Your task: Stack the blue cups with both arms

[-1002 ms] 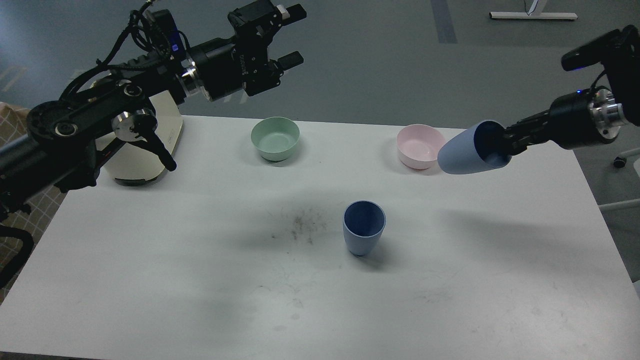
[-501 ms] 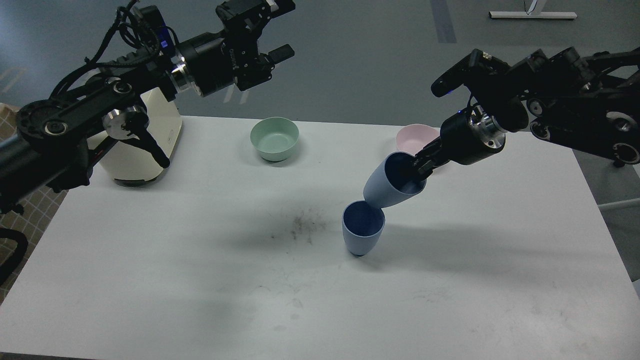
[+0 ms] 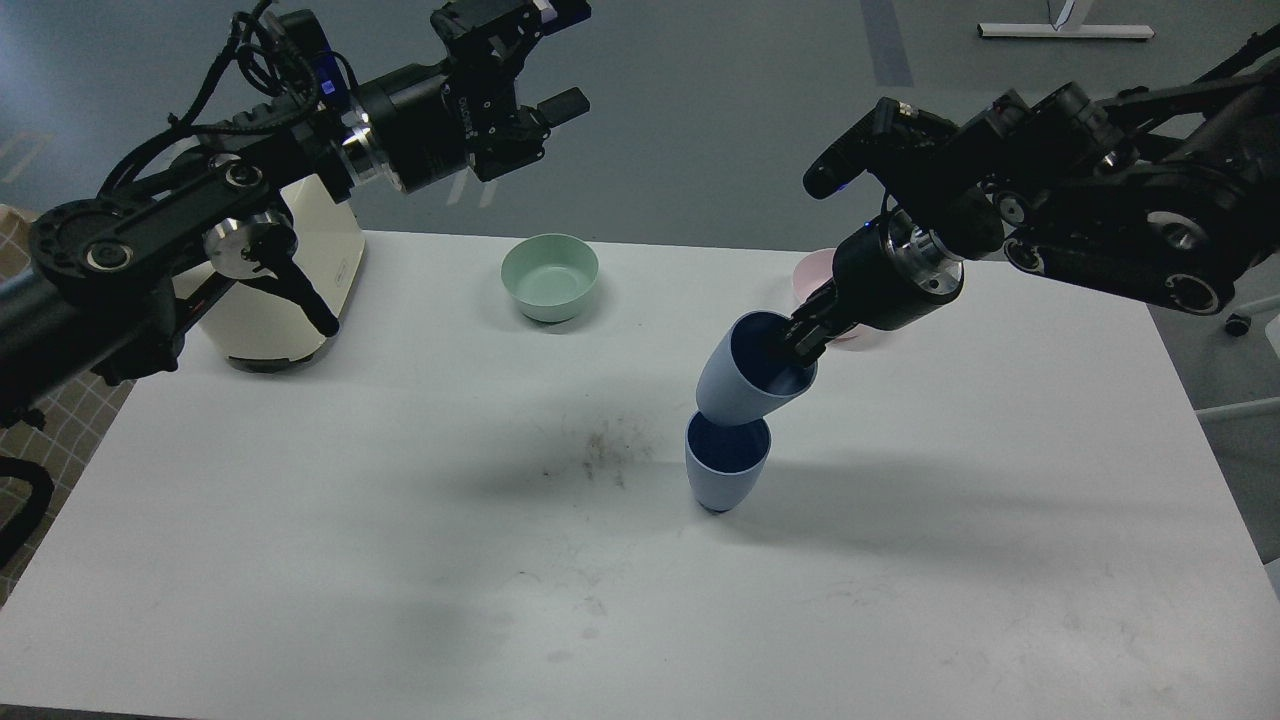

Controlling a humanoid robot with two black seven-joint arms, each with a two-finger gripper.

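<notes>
One blue cup (image 3: 727,470) stands upright on the white table (image 3: 400,560), near the middle. My right gripper (image 3: 797,343) is shut on the rim of the second blue cup (image 3: 738,385), one finger inside it. That cup is tilted, mouth facing up and right, and its base sits at the mouth of the standing cup. My left gripper (image 3: 562,55) is open and empty, raised high above the table's back left.
A green bowl (image 3: 550,277) stands at the back centre. A pink bowl (image 3: 810,275) at the back right is partly hidden behind my right wrist. A cream appliance (image 3: 290,290) stands at the back left. Dark smudges mark the table left of the cups.
My right arm has swung left and down, carrying the held cup from beside the pink bowl to the standing cup's mouth. My left arm drew back slightly left, then held still.
</notes>
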